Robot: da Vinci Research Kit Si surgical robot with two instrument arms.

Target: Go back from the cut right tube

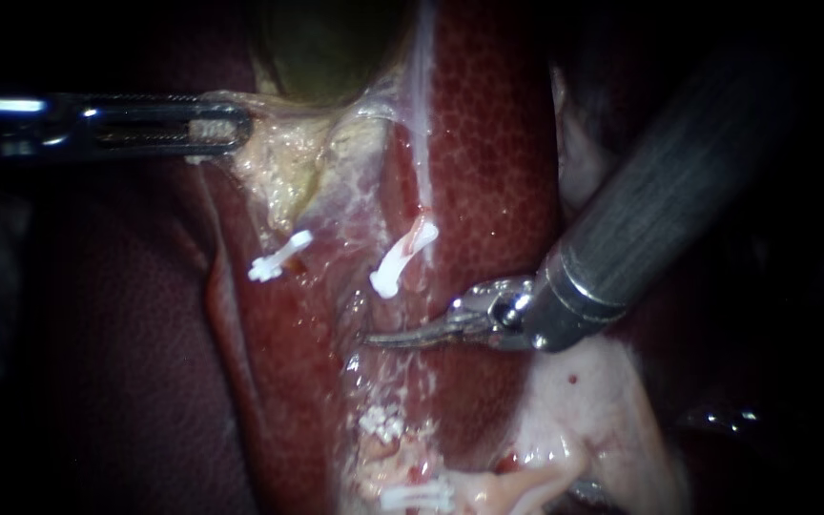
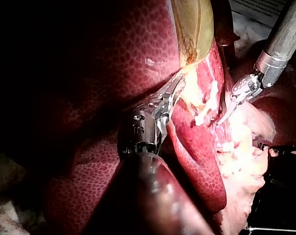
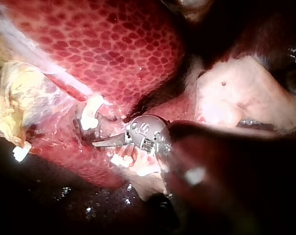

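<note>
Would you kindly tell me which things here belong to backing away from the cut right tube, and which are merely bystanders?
In the job:
right instrument's tool; white clip on the cut right tube.

Not part of it:
left instrument's tool, shut on pale tissue; white clip on the left tube; liver; gallbladder.

No readable text or labels

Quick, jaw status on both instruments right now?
Left instrument: shut on yellowish tissue beside the gallbladder.
Right instrument: shut, holding nothing.
</note>
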